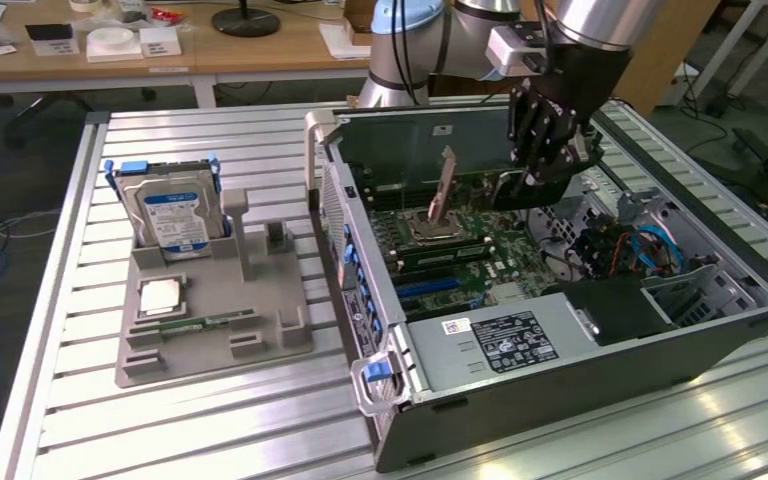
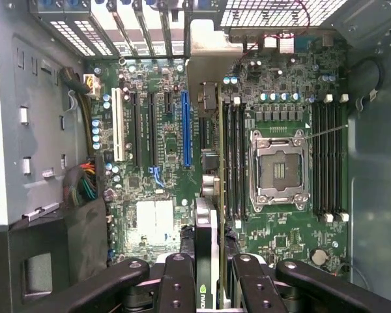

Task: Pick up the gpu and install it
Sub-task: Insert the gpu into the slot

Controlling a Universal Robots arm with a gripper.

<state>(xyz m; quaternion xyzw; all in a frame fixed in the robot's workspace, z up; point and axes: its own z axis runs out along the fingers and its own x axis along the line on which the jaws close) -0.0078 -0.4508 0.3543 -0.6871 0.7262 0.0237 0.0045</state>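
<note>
My gripper hangs inside the open computer case, shut on the gpu. The gpu is held upright on its edge, and its pale metal end plate points toward the case's rear wall. In the wrist view the gpu runs edge-on from between my black fingers out to its bracket near the rear vents. It hovers above the motherboard, just beside the long blue slot, on the side of the memory slots. Whether its lower edge touches the board is hidden.
A grey fixture on the slatted table holds a silver hard drive, a small chip and a green memory stick. Inside the case are the processor socket, cable bundles and the power supply.
</note>
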